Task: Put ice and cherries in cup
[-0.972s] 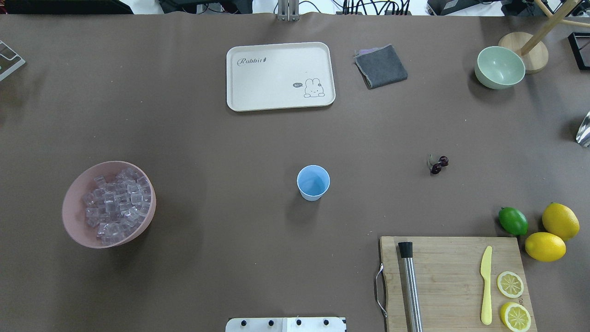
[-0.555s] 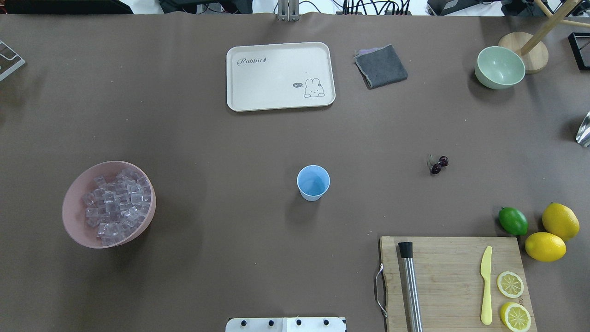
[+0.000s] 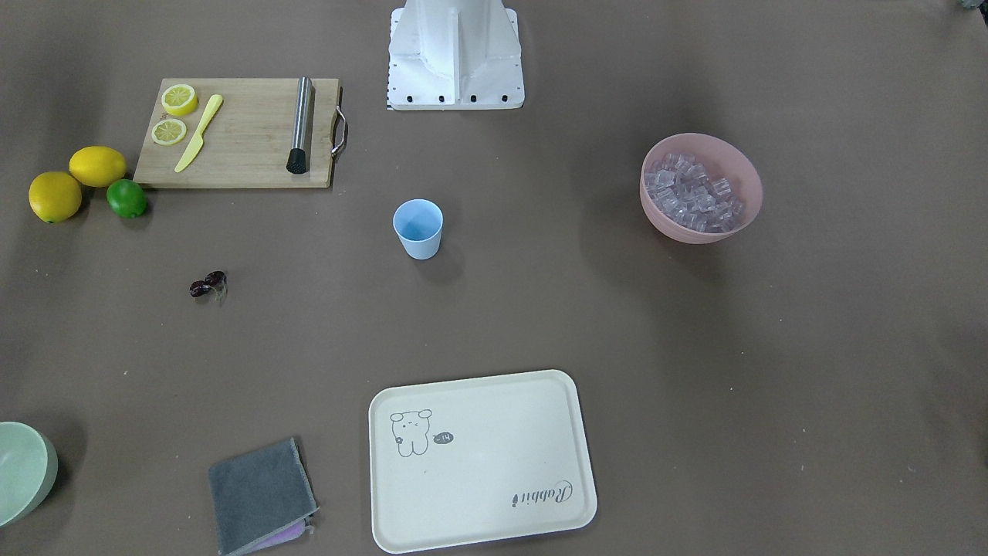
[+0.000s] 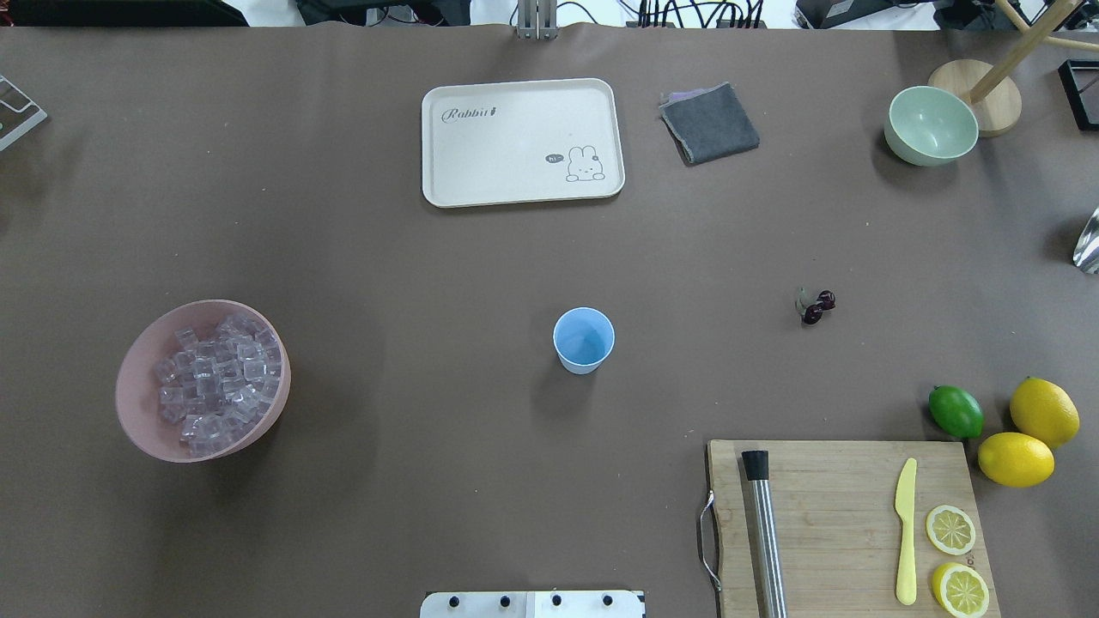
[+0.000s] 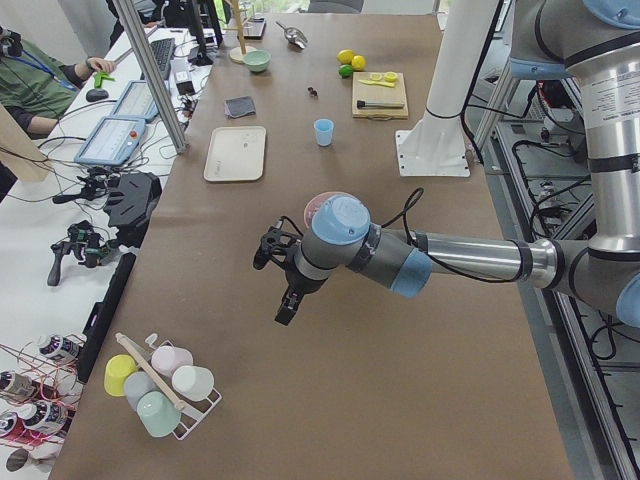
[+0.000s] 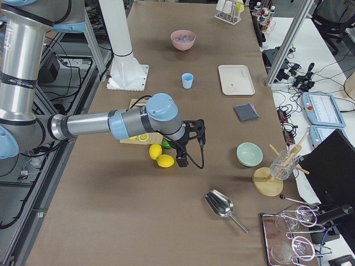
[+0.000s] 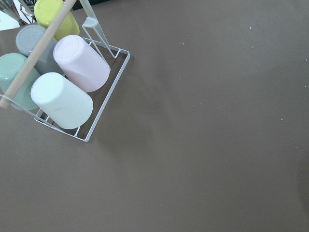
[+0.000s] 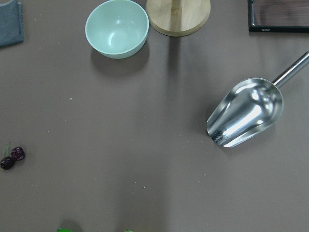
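Cup (image 4: 584, 339) upright, mouth skyward; left tool (image 5: 284, 308), right tool (image 6: 181, 160): jaw spread indiscernible.

A brown-covered table (image 4: 386, 257) is seen. Set directly on it are the cup (image 4: 584, 340) near the middle, the cherries (image 4: 818, 306) toward the robot's right and a pink bowl (image 4: 137, 403) toward its left. A cream tray (image 4: 515, 142), a grey cloth (image 4: 710, 123) (perhaps with a lilac one beneath) and a pale green bowl (image 4: 932, 125) are placed farther off, a cutting board (image 4: 841, 515) and lime (image 4: 956, 411) nearer.
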Robot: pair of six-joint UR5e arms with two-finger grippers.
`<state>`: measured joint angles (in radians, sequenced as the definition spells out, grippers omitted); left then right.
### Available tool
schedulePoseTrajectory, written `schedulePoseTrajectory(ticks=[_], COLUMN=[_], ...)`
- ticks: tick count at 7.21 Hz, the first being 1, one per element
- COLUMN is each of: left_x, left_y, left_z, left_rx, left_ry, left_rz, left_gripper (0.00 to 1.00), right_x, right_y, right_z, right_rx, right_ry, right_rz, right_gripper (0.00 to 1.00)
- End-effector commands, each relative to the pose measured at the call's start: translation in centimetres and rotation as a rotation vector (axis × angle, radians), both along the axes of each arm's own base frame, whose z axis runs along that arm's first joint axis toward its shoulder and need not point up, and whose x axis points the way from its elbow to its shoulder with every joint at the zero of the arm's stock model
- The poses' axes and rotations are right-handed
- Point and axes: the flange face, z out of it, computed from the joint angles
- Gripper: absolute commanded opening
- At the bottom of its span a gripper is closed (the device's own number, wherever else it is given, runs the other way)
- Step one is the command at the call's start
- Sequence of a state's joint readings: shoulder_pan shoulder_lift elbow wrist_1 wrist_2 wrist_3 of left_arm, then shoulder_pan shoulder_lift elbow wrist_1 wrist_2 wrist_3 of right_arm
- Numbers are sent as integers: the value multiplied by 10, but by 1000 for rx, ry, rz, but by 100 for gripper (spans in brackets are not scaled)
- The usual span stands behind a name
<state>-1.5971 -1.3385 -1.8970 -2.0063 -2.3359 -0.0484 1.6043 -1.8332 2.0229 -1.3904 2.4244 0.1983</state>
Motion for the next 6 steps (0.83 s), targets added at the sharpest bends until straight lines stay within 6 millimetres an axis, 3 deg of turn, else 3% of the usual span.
schedulePoseTrajectory(ticks=[1, 3, 5, 6], left_x=[24, 51, 81, 107], left_y=[-6, 12, 14, 12], left_z=[-14, -17, -30, -42], left_rx=[-60, -45, -132, -162], left_ry=[100, 186, 224, 205], left_rz=[-5, 58, 29, 6], left_gripper=[99, 100, 99, 99], right_x=[-33, -53, -61, -65], right_y=[-12, -16, -16, -14], right_z=[-40, -62, -65, -64], right_rx=[-22, -14, 16, 32], right_ry=[-33, -45, -48, -49], right_rz=[10, -5, -28, -37], right_gripper=[100, 100, 100, 100])
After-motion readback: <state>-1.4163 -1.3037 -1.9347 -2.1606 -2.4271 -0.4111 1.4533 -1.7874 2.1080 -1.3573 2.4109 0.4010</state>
